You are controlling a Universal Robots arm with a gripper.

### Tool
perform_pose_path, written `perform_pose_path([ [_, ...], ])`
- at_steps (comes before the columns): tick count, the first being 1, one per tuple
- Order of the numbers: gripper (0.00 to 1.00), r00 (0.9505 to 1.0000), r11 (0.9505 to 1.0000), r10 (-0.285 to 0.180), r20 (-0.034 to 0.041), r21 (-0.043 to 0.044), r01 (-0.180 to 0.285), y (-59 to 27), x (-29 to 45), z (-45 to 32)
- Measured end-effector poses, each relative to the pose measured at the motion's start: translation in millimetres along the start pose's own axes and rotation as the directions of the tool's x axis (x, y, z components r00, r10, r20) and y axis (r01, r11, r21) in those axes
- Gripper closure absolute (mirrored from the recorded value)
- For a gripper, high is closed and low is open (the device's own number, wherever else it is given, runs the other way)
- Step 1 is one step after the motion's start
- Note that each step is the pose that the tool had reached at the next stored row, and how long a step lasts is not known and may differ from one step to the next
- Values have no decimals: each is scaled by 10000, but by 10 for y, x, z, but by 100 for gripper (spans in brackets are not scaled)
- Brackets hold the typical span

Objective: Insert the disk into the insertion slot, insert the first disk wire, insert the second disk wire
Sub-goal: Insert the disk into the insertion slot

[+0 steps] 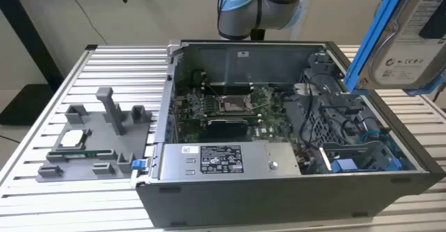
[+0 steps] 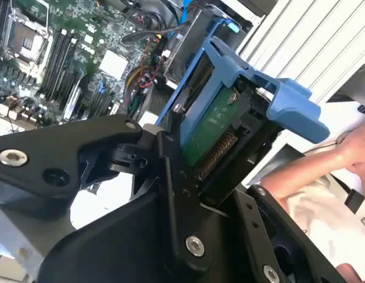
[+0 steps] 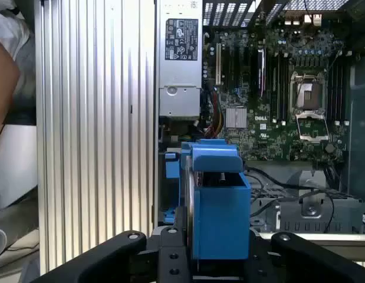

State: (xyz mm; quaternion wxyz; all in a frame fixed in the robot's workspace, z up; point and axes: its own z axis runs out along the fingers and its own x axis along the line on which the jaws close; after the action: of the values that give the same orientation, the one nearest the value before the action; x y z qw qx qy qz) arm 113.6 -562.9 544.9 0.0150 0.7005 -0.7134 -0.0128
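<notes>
Slatted aluminium bench (image 1: 42, 200) carries an open computer case (image 1: 279, 206), which lies on its side with the motherboard (image 1: 209, 109) exposed.

Pincer (image 3: 220, 250): clamped on the disk (image 1: 408, 38). In both wrist views its black fingers (image 2: 170, 165) press against opposite sides of the disk's blue frame. The disk's green circuit board faces the second wrist view.

Disk position: held in the air on edge at the exterior view's right, above the case. It is well apart from the insertion slot (image 1: 359, 153). The slot sits in the grey drive cage at the case's near corner on the exterior view's right, with blue tabs at its mouth.

Labels: a white printed label on the disk, and a black-and-white label on the power-supply box (image 1: 223, 161).

A grey parts fixture (image 1: 97, 138) stands on the bench at the exterior view's left.
</notes>
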Motion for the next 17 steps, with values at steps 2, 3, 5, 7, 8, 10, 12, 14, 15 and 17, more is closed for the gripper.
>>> perform_pose_path([
  [2, 100, 10000, 10000, 0, 0, 0, 0, 0, 0, -1],
  [3, 100, 10000, 10000, 0, 2, 0, 0, 0, 0, -1],
  [5, 100, 10000, 10000, 0, 1, 0, 0, 0, 0, -2],
  [7, 100, 10000, 10000, 0, 1, 0, 0, 0, 0, -3],
  [8, 100, 10000, 10000, 1, 0, 0, -1, 0, 0, -4],
  [10, 100, 10000, 10000, 0, 0, 0, 0, 0, 0, -5],
  [12, 100, 10000, 10000, -4, 2, 0, 4, -3, 2, 4],
  [14, 100, 10000, 10000, -1, -1, 0, 1, -6, 24, 20],
  [15, 100, 10000, 10000, 0, -1, 0, 0, -8, 41, 30],
  [17, 100, 10000, 10000, 1, -1, 0, -1, -13, 73, 56],
])
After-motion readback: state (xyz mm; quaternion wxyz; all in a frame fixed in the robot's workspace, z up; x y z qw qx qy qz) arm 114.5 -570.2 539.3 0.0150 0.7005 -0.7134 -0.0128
